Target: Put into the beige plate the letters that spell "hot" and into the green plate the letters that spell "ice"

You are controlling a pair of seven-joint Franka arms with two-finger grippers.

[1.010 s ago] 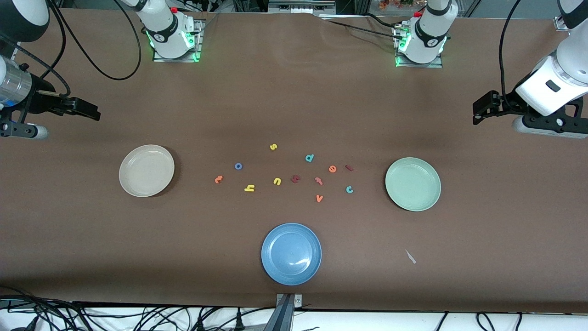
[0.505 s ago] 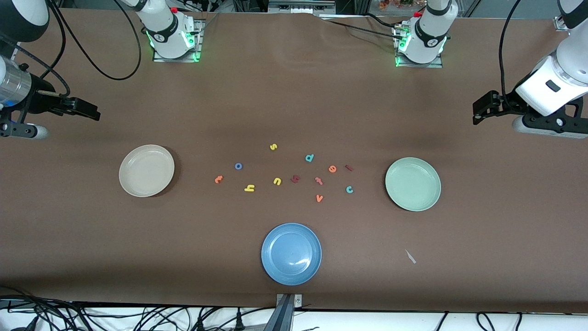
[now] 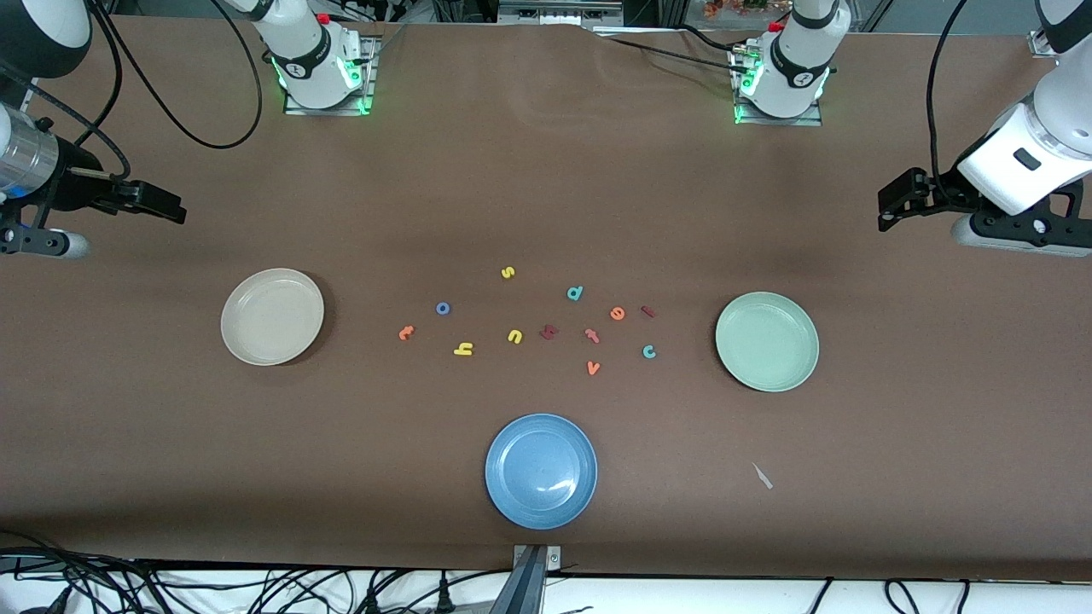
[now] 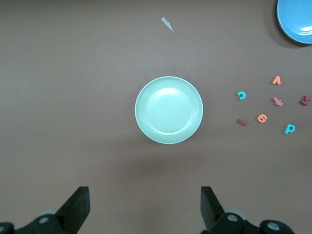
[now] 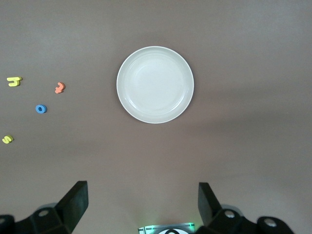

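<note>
The empty beige plate (image 3: 272, 316) lies toward the right arm's end of the table and the empty green plate (image 3: 767, 341) toward the left arm's end. Between them are scattered the yellow h (image 3: 463, 348), blue o (image 3: 443, 308) and orange t (image 3: 406, 333), and closer to the green plate the dark red i (image 3: 648, 311), orange e (image 3: 618, 314) and teal c (image 3: 649, 350). My right gripper (image 3: 171, 207) hangs open and empty high above the table at its own end. My left gripper (image 3: 891, 209) is open and empty too, high at its end.
A blue plate (image 3: 541, 471) sits nearest the front camera, mid-table. Other letters lie among the task's: yellow s (image 3: 508, 273), yellow u (image 3: 514, 336), teal d (image 3: 575, 293), a dark red letter (image 3: 548, 332), red-orange t (image 3: 592, 335), orange v (image 3: 593, 367). A small pale scrap (image 3: 762, 476) lies beside the blue plate.
</note>
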